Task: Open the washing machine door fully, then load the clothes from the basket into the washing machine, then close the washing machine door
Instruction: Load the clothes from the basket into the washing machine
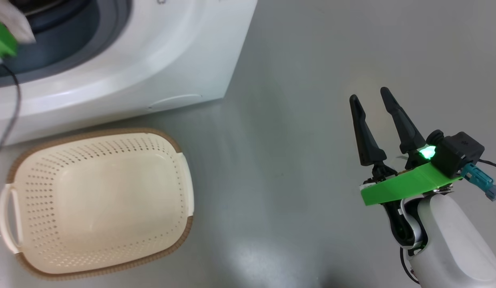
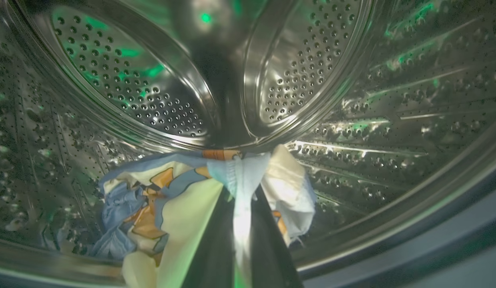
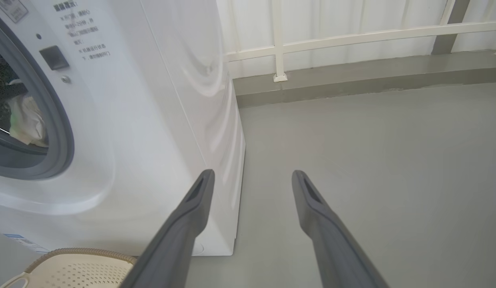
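The clothes: blue and cream bundle inside the steel drum, lying on the drum's lower wall, spreading toward 7 o'clock in the left wrist view. One pale blue fold runs up to the left tool, whose fingers are drawn narrow and pinch that fold between them.

The basket: on the floor at 8 o'clock in the head view, just in front of the washing machine, with no garment in it.

Right tool: at 4 o'clock in the head view, fingers spread wide, holding nothing, well apart from basket and machine, above bare floor.

Step in hand, by my reading: the tail of loading, with the last garment carried into the drum and not yet let go.

Next move, by my reading: part the left fingers so the fold drops onto the heap, then draw the arm straight back out past the grey gasket without snagging cloth on a fingertip. Check that nothing trails over the gasket lip. Only then is the washing machine door due to be swung shut.
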Controlling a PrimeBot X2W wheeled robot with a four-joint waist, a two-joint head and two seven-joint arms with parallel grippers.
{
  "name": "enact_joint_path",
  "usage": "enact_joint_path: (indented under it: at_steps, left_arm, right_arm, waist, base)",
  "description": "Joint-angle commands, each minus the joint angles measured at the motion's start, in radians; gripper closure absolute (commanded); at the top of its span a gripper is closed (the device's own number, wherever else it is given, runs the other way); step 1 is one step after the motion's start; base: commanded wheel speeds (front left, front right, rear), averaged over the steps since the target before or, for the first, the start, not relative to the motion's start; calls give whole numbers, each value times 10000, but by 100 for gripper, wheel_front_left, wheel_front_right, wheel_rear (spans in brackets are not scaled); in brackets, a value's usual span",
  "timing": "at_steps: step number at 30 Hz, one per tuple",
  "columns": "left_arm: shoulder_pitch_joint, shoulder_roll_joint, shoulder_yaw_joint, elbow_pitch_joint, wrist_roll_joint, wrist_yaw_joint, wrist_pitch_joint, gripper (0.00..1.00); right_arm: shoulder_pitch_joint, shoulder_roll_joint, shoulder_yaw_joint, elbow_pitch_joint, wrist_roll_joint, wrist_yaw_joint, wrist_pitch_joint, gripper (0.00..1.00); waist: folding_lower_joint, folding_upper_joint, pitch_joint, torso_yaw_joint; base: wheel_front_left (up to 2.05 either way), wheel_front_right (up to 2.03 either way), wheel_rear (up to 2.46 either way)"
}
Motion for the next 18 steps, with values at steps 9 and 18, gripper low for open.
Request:
enact_joint_path:
  at_steps: [9, 18]
  left_arm:
    - [-1430, 708, 173, -1006, 264, -1, -633, 100]
    - [-1659, 961, 768, -1873, 645, 187, -645, 100]
  right_arm:
    - [166, 91, 62, -527, -200, 56, -78, 0]
    - [56, 264, 185, -721, -309, 56, -78, 0]
  waist:
    - [0, 0, 1246, -477]
    - [0, 0, 1794, -796]
  base:
    - [0, 0, 0]
    - [0, 0, 0]
